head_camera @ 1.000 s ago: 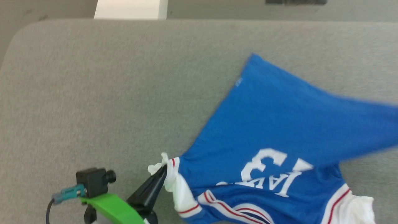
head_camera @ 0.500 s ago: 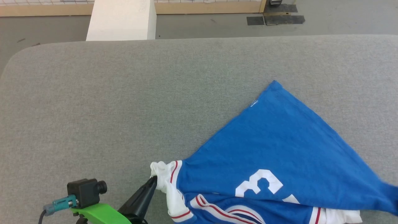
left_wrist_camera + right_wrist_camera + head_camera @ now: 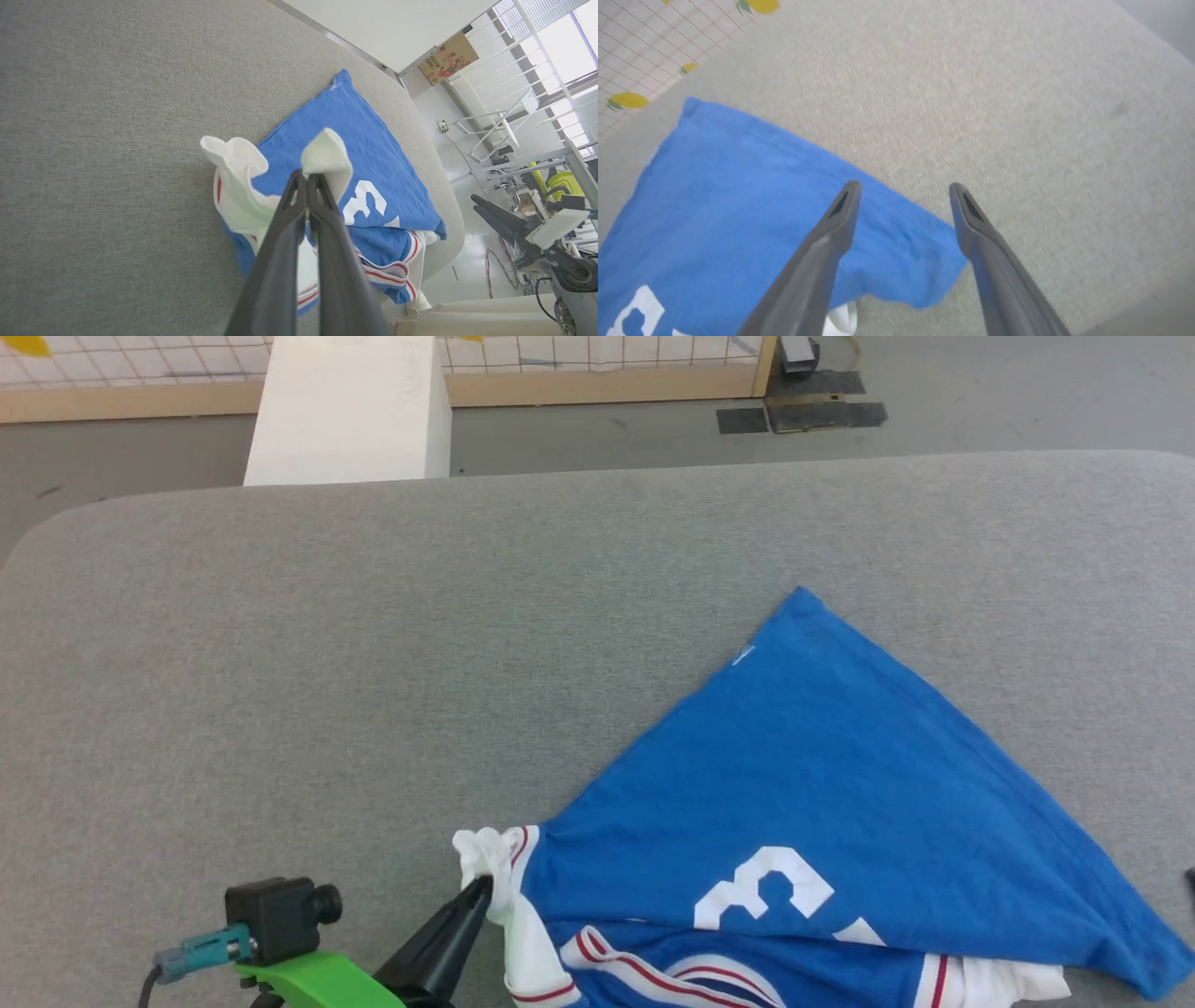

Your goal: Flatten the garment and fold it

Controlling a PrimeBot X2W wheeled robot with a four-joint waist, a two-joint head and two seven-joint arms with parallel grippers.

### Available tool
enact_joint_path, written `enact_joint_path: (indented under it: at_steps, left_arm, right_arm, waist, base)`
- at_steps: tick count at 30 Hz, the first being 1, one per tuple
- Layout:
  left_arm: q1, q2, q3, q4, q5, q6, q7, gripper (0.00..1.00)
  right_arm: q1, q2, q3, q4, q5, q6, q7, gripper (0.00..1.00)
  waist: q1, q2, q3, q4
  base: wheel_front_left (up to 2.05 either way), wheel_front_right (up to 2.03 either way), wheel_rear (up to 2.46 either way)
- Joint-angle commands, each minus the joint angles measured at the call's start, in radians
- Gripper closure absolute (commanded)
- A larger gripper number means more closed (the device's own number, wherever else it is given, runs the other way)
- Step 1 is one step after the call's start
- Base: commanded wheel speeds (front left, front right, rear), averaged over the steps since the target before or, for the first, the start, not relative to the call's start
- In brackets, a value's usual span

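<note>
The grey padded table is carrying the shirt on its near right part, close to the robot's edge. The shirt is lying doubled over into a rough triangle. One blue point is facing away from the robot, part of a white number is showing, and white, red-striped trim is bunching underneath along the near side. It is not yet lying flat.

The left gripper is pinching the white sleeve, its jaws closed tight on the cloth and gathering it at the tips. The right gripper is hovering with its jaws wide apart and nothing between them, just above the blue corner at the shirt's right end.

By the look of it, the flattening is only beginning. To do it well, the right gripper should be coming down over that loose blue corner, taking just the top layer rather than the white cloth beneath, and closing firmly. Then both arms should be drawing apart evenly and low over the table. That way the folded-over layer opens out instead of the whole shirt dragging sideways or off the near edge.
</note>
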Motion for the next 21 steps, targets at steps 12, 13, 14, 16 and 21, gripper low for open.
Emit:
enact_joint_path:
  at_steps: [12,13,14,16,21]
  left_arm:
    - [-0.109,-0.013,-0.059,-0.008,0.04,-0.037,0.023,1.0]
    - [-0.118,-0.015,-0.064,-0.007,0.043,-0.039,0.025,1.0]
    - [-0.129,-0.019,-0.07,-0.005,0.047,-0.041,0.028,1.0]
    - [-0.15,-0.025,-0.08,-0.003,0.054,-0.045,0.031,1.0]
    - [-0.197,-0.04,-0.101,0.008,0.068,-0.054,0.036,1.0]
  right_arm:
    - [-0.253,-0.189,0.213,-0.173,-0.042,-0.001,0.184,0.0]
    - [-0.286,-0.199,0.247,-0.157,-0.047,-0.001,0.198,0.0]
    - [-0.329,-0.209,0.287,-0.135,-0.057,-0.001,0.209,0.0]
    - [-0.4,-0.228,0.365,-0.085,-0.078,-0.001,0.231,0.0]
    - [-0.554,-0.262,0.49,0.063,-0.1,-0.001,0.262,0.0]
  waist:
    - [0.0001,-0.0001,0.112,0.091]
    - [0.0001,-0.0001,0.124,0.097]
    - [0.0001,-0.0001,0.139,0.103]
    - [0.0001,-0.0001,0.165,0.116]
    - [0.0001,-0.0001,0.228,0.152]
  base:
    - [0.0,0.0,0.0]
    - [0.0,0.0,0.0]
    - [0.0,0.0,0.0]
    - [0.0,0.0,0.0]
    - [0.0,0.0,0.0]
